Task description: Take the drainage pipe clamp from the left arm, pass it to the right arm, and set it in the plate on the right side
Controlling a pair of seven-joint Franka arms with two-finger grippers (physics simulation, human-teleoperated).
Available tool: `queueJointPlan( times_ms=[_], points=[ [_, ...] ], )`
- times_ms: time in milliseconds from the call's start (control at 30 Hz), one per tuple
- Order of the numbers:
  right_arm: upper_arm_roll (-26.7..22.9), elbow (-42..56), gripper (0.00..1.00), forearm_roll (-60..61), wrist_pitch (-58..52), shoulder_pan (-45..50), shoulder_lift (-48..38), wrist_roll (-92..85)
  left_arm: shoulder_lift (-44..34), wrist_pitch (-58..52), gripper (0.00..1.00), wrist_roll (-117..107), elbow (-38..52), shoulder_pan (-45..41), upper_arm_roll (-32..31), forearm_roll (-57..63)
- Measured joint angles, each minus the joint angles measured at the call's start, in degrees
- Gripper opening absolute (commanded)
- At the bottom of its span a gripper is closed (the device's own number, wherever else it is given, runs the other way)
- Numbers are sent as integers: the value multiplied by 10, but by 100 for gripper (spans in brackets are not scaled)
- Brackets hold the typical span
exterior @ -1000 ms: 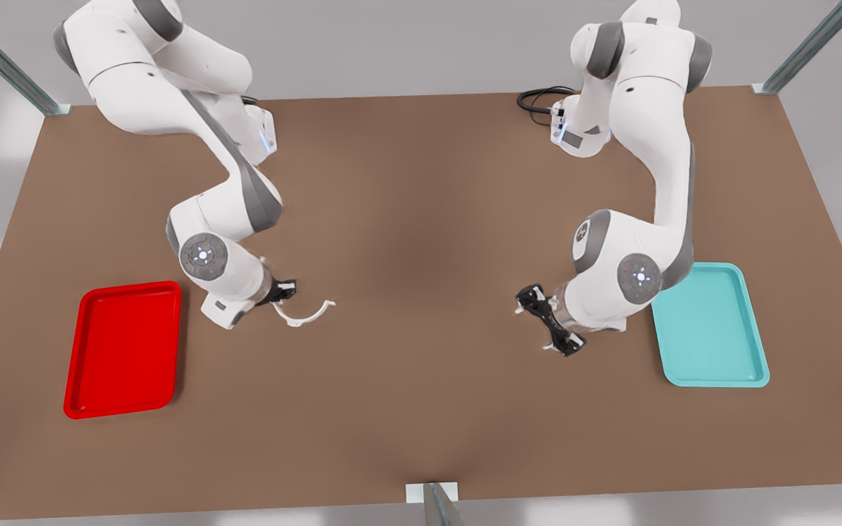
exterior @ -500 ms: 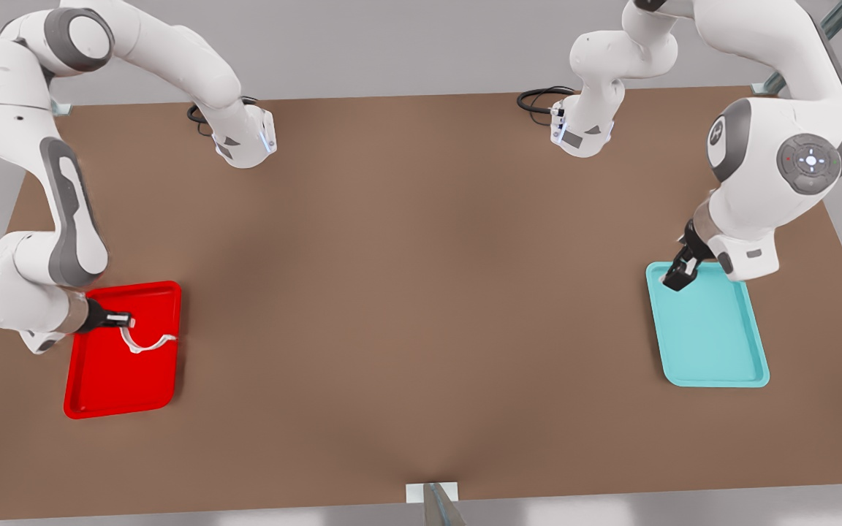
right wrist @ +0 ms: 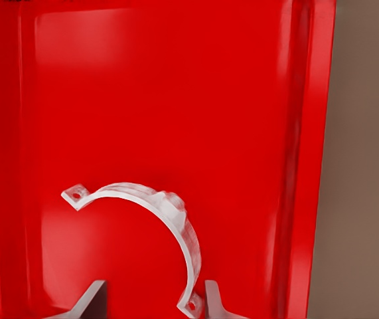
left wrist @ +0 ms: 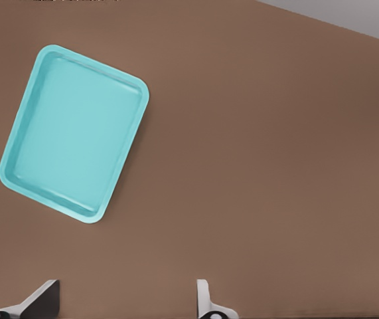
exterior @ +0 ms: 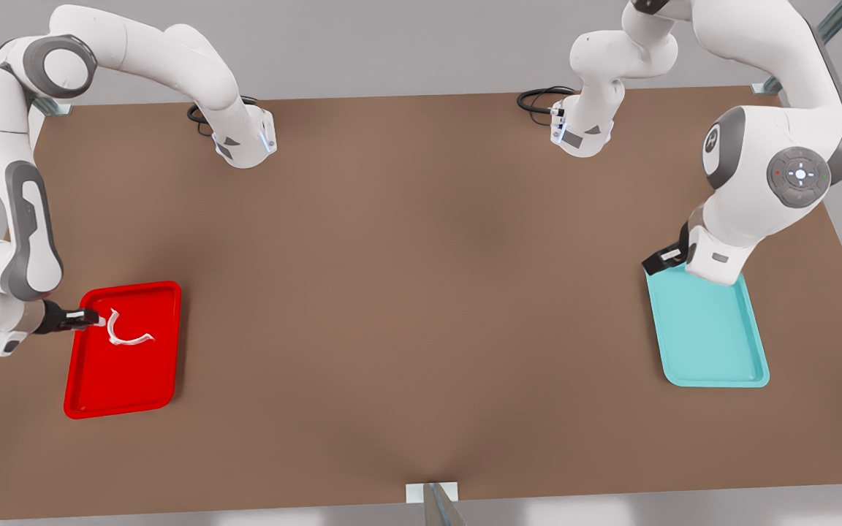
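Drainage pipe clamp (exterior: 126, 333) newly released in plate (exterior: 120, 383).

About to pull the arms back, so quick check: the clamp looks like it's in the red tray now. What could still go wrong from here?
1. The right gripper is open, but one tab of the clamp lies right by a fingertip; retreating might snag and drag it.
2. The clamp sits near the red tray's rim beside that gripper, so a drag could tip it out.
3. The left gripper, open, hangs by the teal tray's corner; lowering could nudge it.
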Motion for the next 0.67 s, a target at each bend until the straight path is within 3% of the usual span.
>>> queueJointPlan(
  times_ms=[33,100,200,267,300,333,367,433,467,500,567,667],
  points=[
    [36,43,77,-5,-25,7,-5,-5,0,0,100,14,0,0,0,0],
    [165,108,100,-39,-80,12,-27,-5,0,0,100,39,0,0,-1,0],
    [342,144,100,-85,-145,12,-67,19,0,0,100,72,1,0,-1,0],
    [385,148,100,-98,-177,16,-86,39,0,0,100,91,1,0,-2,0],
    [360,148,100,-98,-194,48,-126,49,0,0,100,99,1,0,-2,0],
    [282,150,100,-81,-214,110,-174,59,0,0,100,108,1,0,-2,0],
    [171,145,100,-55,-233,193,-230,69,0,0,100,115,1,0,-2,0],
    [-125,141,100,2,-267,453,-293,88,0,0,100,130,1,0,-2,0],
    [-243,141,100,44,-280,546,-307,96,0,0,100,136,1,0,-2,0],
    [-307,144,100,77,-293,584,-313,104,0,0,100,143,1,-1,-2,0],
    [-354,149,100,120,-314,598,-315,120,0,0,100,154,1,-2,-2,0],
    [-368,151,100,154,-334,611,-314,140,1,0,100,169,1,-2,-3,0]
  ],
)
